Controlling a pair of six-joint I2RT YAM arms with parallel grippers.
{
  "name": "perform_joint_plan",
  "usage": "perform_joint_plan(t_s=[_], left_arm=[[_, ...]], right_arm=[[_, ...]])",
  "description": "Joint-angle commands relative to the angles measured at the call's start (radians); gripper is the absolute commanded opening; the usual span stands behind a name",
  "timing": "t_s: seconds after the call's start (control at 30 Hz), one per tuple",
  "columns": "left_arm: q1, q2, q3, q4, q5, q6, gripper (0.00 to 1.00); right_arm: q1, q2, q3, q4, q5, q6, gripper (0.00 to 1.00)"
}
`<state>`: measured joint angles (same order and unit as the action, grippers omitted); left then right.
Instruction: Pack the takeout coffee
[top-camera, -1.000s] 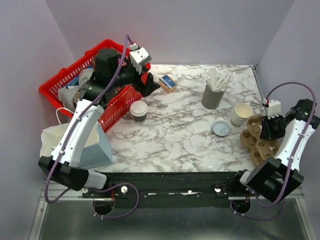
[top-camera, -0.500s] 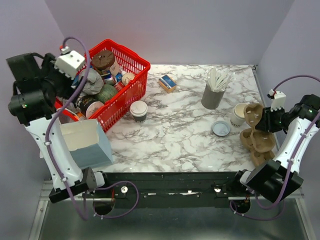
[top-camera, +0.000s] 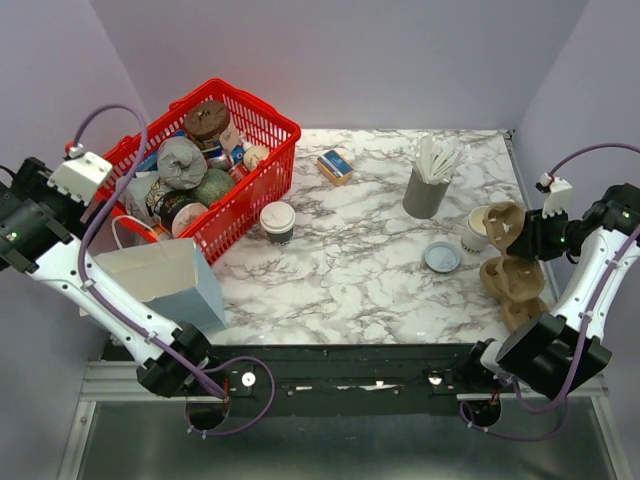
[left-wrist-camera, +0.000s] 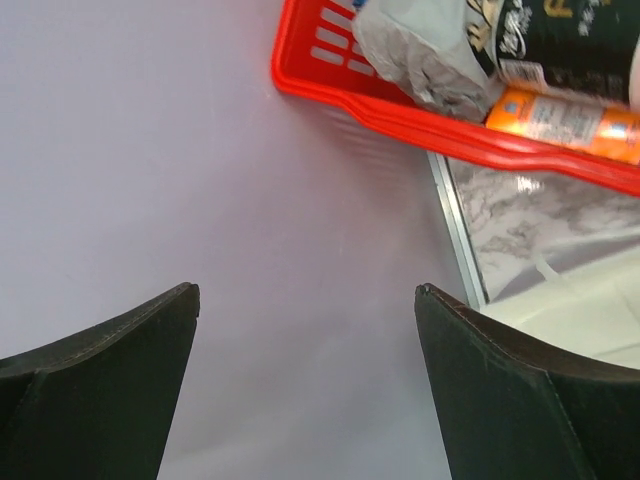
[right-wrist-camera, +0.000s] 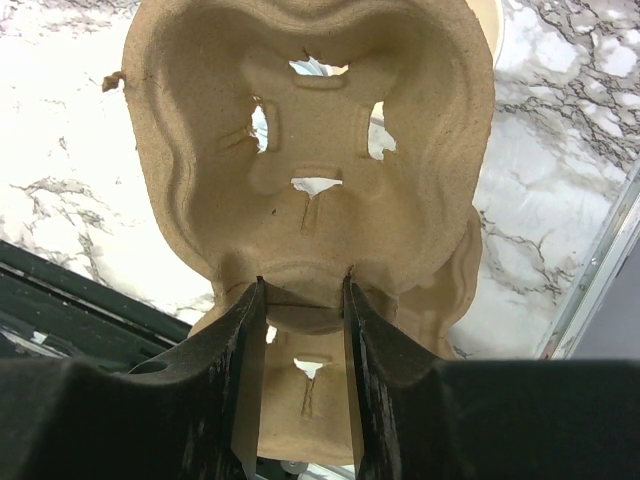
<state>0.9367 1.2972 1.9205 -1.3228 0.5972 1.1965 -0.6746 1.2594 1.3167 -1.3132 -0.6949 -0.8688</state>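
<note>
L gripper (left-wrist-camera: 305, 290) fingers apart, red basket (left-wrist-camera: 450, 135) top-R

I saw white marble with grey veining across the table (top-camera: 350, 280). At the upper left of the overhead view sat a bright red basket (top-camera: 250, 195), and below it a pale blue bag (top-camera: 165, 290). The takeout coffee (top-camera: 277, 222) had a dark brown body and a white lid. At the right, the cup carrier (right-wrist-camera: 310, 150) was plain tan.
</note>
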Motion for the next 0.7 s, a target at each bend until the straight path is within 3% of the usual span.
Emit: perform_joint_plan(t_s=[0.0,0.13,0.67], left_arm=[[0.007,-0.116,-0.194,-0.199,-0.006,0.21,0.95],[0.005,-0.113,-0.273,-0.199,-0.031,0.192,0.88],[-0.127,-0.13,-0.417,-0.2,-0.161,0.19,0.8]], right_arm=[[0.026,0.001,0.038,-0.047,-0.026,-0.013,0.01],[0.047,0.015,0.049,-0.054,-0.02,0.001,0.01],[0.09,0.034,0.055,-0.058,-0.015,0.013,0.0]])
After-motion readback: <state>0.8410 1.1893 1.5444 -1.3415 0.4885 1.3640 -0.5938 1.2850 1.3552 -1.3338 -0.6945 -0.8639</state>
